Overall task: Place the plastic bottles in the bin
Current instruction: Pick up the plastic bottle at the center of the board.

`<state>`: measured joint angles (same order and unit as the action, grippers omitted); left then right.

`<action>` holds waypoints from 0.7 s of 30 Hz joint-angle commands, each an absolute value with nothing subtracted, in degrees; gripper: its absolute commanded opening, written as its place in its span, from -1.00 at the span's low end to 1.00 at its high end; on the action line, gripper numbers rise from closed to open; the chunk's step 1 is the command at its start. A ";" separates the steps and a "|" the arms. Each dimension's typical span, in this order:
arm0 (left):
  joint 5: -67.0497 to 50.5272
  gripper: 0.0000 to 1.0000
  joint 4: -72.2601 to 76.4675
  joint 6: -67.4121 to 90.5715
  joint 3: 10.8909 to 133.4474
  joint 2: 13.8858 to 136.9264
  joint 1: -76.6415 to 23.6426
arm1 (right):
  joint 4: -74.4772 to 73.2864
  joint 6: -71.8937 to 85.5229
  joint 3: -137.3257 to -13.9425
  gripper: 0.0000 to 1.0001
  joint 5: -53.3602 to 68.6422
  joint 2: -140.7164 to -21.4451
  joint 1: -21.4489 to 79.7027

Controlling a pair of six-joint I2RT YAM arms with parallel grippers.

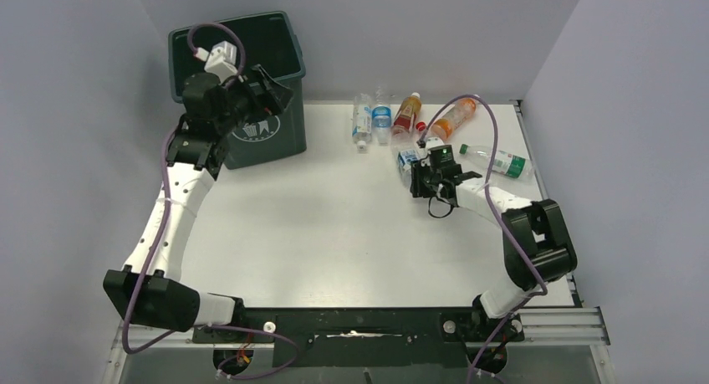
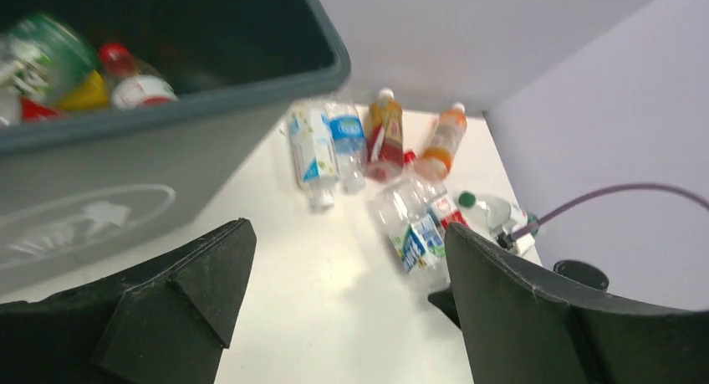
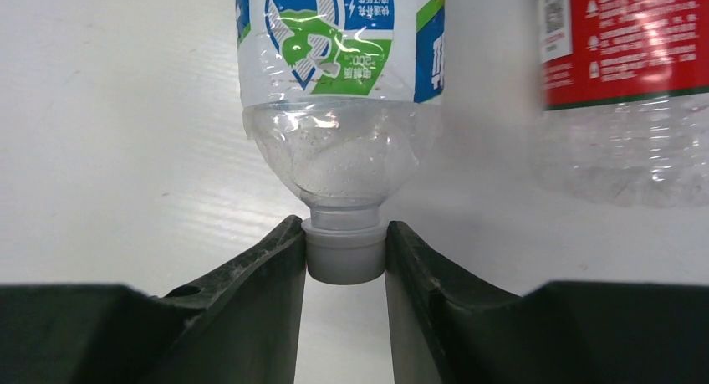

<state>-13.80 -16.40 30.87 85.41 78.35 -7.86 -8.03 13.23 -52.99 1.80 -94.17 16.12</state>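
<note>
- Bin, dark green square plastic (image 1: 280, 137), far-left on white table (image 1: 334, 225); several plastic bottles (image 2: 134, 87) inside.
- Left gripper (image 2: 349, 242) spread wide, empty, by bin rim.
- Right gripper (image 3: 344, 252) pinching white cap (image 3: 344, 267) of clear blue-green-labelled bottle (image 3: 343, 58), lying on table.

White table (image 1: 334, 225), pale lilac walls (image 1: 418, 24)
The walls closed the table in at the back and on both sides; along its near edge ran a black base plate (image 1: 376, 327) and, toward the right, a silver slotted rail (image 1: 560, 321).
</note>
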 commanded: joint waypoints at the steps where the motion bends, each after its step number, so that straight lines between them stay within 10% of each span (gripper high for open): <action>1: -10.97 0.69 -15.06 31.27 80.98 75.35 -12.59 | -7.33 15.10 -51.50 -0.44 -2.38 -87.63 21.75; 21: -17.27 0.69 -7.05 38.91 70.91 77.69 -19.60 | -9.01 21.05 -52.76 -0.46 1.05 -74.18 27.33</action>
